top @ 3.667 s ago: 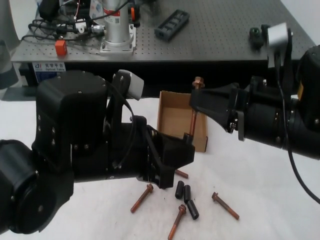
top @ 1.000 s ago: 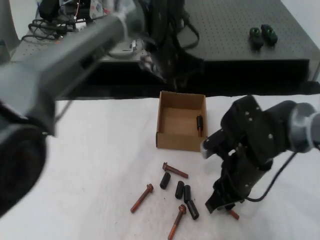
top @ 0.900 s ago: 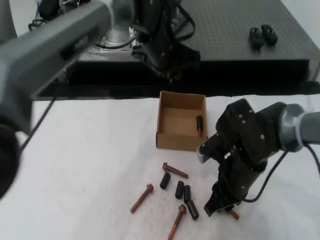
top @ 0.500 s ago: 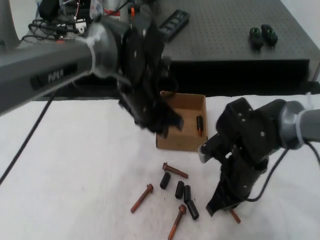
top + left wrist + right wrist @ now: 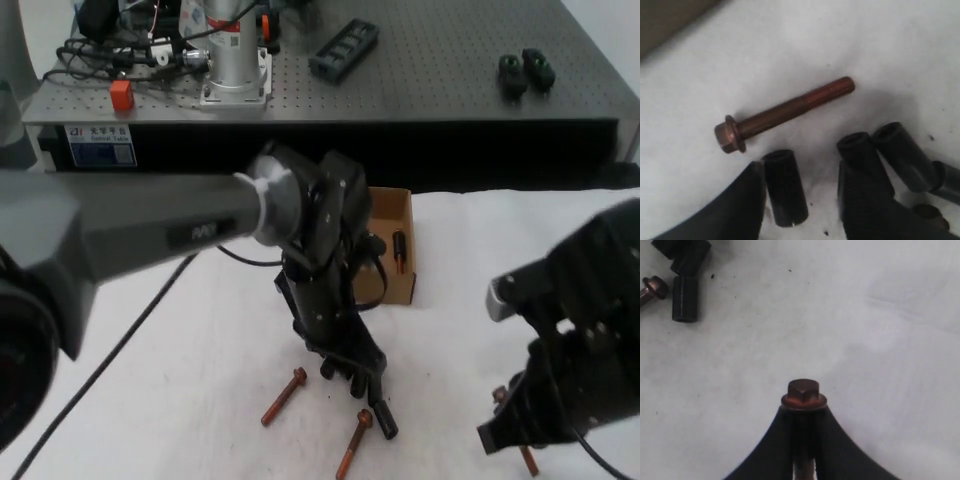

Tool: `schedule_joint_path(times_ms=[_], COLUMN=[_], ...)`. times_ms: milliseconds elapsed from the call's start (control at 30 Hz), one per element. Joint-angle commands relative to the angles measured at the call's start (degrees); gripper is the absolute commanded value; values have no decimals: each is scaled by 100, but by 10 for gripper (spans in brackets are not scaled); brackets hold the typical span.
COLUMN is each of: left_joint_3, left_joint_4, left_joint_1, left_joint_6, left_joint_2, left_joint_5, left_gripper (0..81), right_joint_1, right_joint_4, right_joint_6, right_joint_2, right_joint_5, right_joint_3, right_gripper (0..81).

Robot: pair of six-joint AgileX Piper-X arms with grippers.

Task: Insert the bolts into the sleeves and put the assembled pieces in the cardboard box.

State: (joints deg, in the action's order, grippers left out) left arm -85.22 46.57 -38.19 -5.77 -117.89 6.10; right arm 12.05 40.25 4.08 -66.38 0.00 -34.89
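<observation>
- High view: left fingers (image 5: 352, 362) low over the sleeves (image 5: 385, 420) just in front of the cardboard box (image 5: 400, 285), one assembled piece (image 5: 399, 248) inside it; right fingers (image 5: 505, 432) well right of the box, holding a bolt (image 5: 527, 461).
- Left wrist view: fingers wide, astride one sleeve (image 5: 785, 194), likely set to grab it.
- Right wrist view: fingers clamped on the bolt's shank, head (image 5: 804, 391) clear, probably leaving the threaded end free for a sleeve.
</observation>
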Motion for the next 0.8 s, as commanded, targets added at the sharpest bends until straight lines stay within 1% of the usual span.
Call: schedule_joint_path(times_ms=[0,200,267,333,433,533,633,700,767], left_joint_3=[-32,-32,-32,-32,-44,-158,-124,117,695], left_joint_4=[-20,46,114,231,280,280,268,206,-410], left_joint_1=[2,36,36,36,36,36,81,127,149], left_joint_6=[-93,-22,23,21,21,130,415,577,706], left_joint_2=[-67,-122,-121,-121,-121,-91,295,772,1427], left_joint_5=[-234,-302,-302,-302,-245,61,489,616,696], left_gripper=[340,335,288,187,1,3,7,7,7], right_joint_1=[-25,-25,-25,-25,-25,-25,-25,-25,-25], right_joint_4=[39,159,149,149,149,24,-567,-1219,-1997], right_joint_6=[-99,-151,-151,-151,-151,-259,-552,-1044,-1525], right_joint_2=[296,481,479,479,479,490,625,809,985], right_joint_5=[-49,-49,-49,-49,-59,-222,-884,-1172,-1367], right_joint_3=[112,138,138,138,138,138,138,165,244], right_gripper=[44,44,44,44,44,44,44,44,44])
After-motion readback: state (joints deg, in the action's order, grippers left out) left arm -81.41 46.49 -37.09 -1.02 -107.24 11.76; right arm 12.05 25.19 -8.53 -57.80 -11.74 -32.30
